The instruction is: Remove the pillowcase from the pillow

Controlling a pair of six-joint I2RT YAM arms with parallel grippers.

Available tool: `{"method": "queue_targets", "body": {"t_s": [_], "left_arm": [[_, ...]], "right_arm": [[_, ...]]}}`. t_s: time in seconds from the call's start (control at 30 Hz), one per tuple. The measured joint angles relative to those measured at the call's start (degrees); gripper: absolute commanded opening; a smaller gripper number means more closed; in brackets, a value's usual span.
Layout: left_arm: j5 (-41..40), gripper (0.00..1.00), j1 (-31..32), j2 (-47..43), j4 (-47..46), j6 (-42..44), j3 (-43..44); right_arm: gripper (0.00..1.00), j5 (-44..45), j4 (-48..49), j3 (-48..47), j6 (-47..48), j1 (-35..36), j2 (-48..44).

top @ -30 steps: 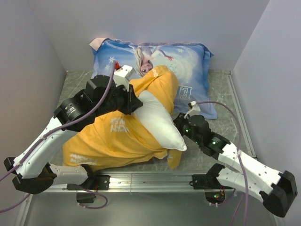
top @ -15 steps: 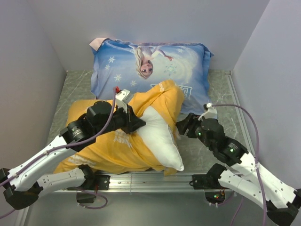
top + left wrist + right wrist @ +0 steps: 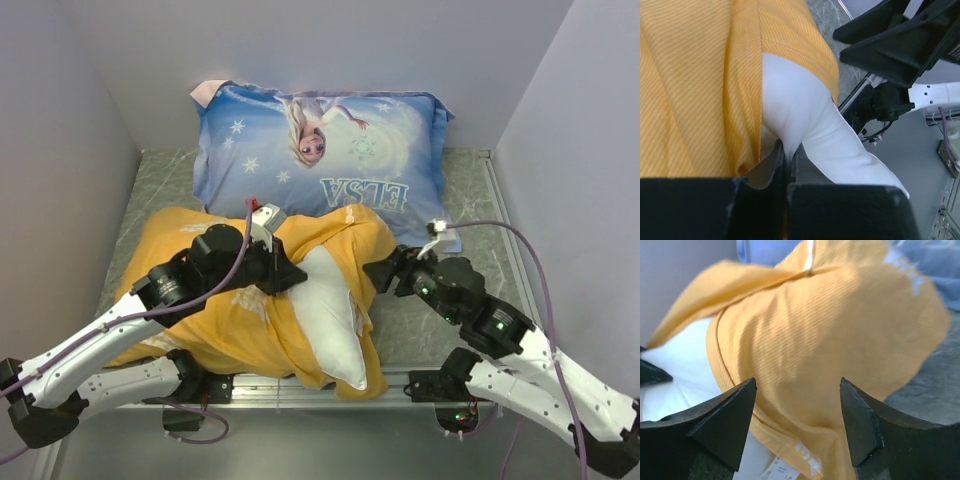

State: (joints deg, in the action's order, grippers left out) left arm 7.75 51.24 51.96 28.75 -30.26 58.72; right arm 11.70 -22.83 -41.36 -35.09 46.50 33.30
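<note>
Just let go with the right gripper point(image 3: 798, 390): spread wide now, holding nothing, drawn back to the right of the bundle. Meanwhile hauled down-frame with the left gripper point(image 3: 788, 160), off the lettering of the blue cushion point(image 3: 330, 140) at upper centre. Still clamped tight, apparently on a fold of the pillow point(image 3: 805, 115), right beside the hem of the pillowcase point(image 3: 700, 85). Probably a regrip: pillow anchored on the left, pillowcase free to be caught and peeled away. Not off yet; still wrapped over the pillow's upper part at centre frame. Framed between the open right jaws, close ahead, not touching.
</note>
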Motion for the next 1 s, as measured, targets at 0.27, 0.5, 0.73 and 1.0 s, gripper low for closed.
{"method": "queue_targets", "body": {"t_s": [0.27, 0.5, 0.73, 1.0], "left_arm": [[0.5, 0.00, 0.2, 0.0, 0.0, 0.0, -1.5], [0.6, 0.00, 0.7, 0.1, 0.0, 0.0, -1.6], [1.9, 0.00, 1.2, -0.1, 0.6, 0.9, -1.6], [5.5, 0.01, 2.3, -2.4, 1.6, 1.6, -2.3]], "right_arm": [[0.71, 4.9, 1.8, -3.0, 0.8, 11.9, 11.4], [0.13, 9.7, 2.2, -3.4, 0.0, 12.5, 12.8], [0.00, 8.0, 1.8, -3.8, -0.4, 1.6, 14.4], [0.00, 3.4, 1.8, -4.5, -0.4, -12.4, 19.3]]}}
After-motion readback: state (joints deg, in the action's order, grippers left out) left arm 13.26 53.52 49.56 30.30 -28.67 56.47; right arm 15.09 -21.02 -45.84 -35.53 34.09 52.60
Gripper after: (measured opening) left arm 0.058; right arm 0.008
